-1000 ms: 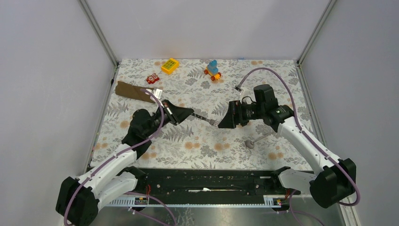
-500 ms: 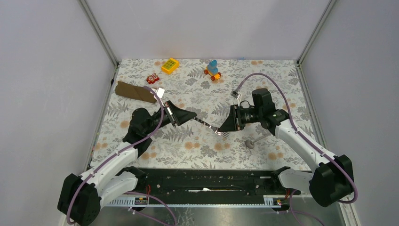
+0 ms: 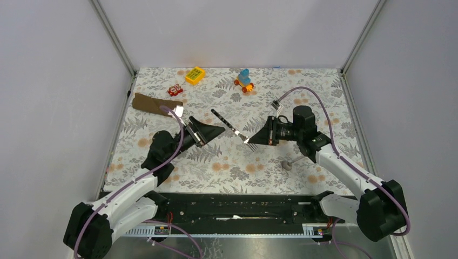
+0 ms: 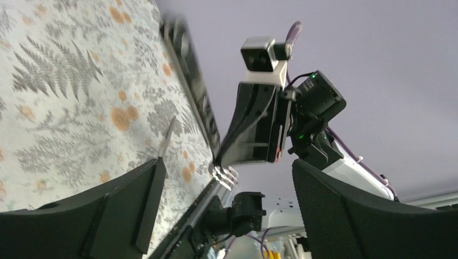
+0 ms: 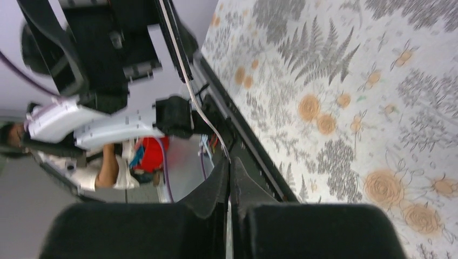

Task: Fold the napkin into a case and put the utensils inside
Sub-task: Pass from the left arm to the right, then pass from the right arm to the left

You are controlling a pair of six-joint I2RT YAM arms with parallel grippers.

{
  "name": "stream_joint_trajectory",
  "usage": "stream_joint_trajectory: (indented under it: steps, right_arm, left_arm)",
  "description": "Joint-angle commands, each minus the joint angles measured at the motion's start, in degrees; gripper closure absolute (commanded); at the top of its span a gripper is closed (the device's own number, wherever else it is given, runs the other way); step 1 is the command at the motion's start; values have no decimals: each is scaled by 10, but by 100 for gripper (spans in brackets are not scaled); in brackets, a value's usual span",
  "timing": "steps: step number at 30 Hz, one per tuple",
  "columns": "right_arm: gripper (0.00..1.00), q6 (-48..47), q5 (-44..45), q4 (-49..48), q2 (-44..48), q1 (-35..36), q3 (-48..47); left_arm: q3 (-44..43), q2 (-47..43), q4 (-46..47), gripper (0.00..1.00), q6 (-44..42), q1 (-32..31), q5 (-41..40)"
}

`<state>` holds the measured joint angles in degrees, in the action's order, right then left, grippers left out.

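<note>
The napkin lies folded as a narrow brown case point(image 3: 154, 104) at the far left of the tablecloth. My right gripper point(image 3: 258, 141) point(image 5: 229, 164) is shut on a utensil, a fork point(image 3: 231, 128), just behind its silver tines point(image 4: 224, 175). The fork's dark handle points up and away toward the far left, above the cloth. In the right wrist view the fork point(image 5: 183, 70) shows as a thin edge running out of the shut fingers. My left gripper point(image 3: 214, 130) point(image 4: 227, 164) stands open beside the handle, holding nothing. The silver spoon point(image 3: 289, 163) lies on the cloth under my right arm.
A yellow block point(image 3: 195, 75), a small red toy point(image 3: 174, 90) and a blue-and-orange toy point(image 3: 244, 79) sit along the far edge of the floral tablecloth point(image 3: 227, 167). White walls close in the left, right and back sides.
My right gripper has shut on the fork's tine end. My left gripper has opened and let go of the handle. The fork's handle now swings toward the far left.
</note>
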<state>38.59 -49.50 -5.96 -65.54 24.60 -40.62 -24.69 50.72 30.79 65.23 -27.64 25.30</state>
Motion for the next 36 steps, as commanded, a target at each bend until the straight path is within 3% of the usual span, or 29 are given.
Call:
stream_joint_trajectory:
  steps: [1,5,7,11,16,19,27,36]
  right_arm:
    - [100,79,81,-104,-16,5,-11]
    - [100,102,91,-117,-50,9,-29]
    - [100,118,89,-133,-58,13,-31]
    - [100,130,94,-141,-63,21,-39]
    - [100,150,101,-154,-60,23,-40]
    - [100,151,102,-154,-60,27,-44]
    - [100,160,102,-165,-62,32,-45]
    - [100,171,101,-179,-65,38,-41]
  left_arm:
    - [30,1,65,12,46,-50,-82]
    - [45,25,115,37,37,-122,-167]
    - [52,36,146,45,21,-146,-209]
    - [57,92,230,47,40,-155,-221]
    - [46,142,245,51,57,-178,-245]
    - [48,147,239,45,68,-186,-277]
    - [42,185,301,61,81,-192,-281]
    - [32,214,321,64,87,-194,-297]
